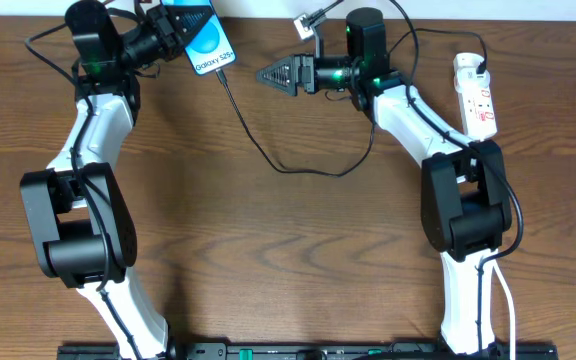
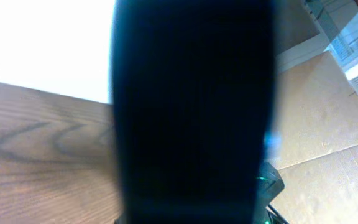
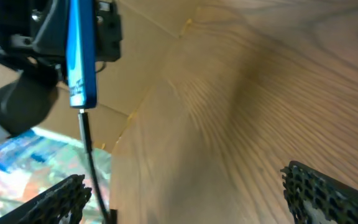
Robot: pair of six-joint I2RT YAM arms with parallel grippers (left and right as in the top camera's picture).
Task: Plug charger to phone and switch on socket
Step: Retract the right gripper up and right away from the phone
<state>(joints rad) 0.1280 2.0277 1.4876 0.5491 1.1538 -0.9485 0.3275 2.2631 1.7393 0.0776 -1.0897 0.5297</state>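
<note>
Phone [image 1: 206,40] is up at the far edge of the tabletop [image 1: 288,260], left of centre, screen lit blue w/ black "Galaxy" text at its near end. The right wrist cam sees it edge-on [image 3: 81,56] and lifted off the wood. Left gripper [image 1: 173,35] has it by the left side, fingers closed on it. The left wrist cam shows only a dark blur mid-frame, so the fingers can't be read there. Charger [image 1: 268,155] tip sits in the phone's near end [image 3: 87,143]. Its thin black cable drops toward mid-table, loops right, then climbs past the right arm toward the far right corner. Socket [image 1: 476,100] lies there along the right edge, white w/ small red switches, a black plug at its far end. Switch position too small to tell. Right gripper [image 1: 268,73] hangs near the far edge about centre, pointing left at the phone, just beside the cable, its 2 fingers [image 3: 61,199] spread wide w/ nothing between them
</note>
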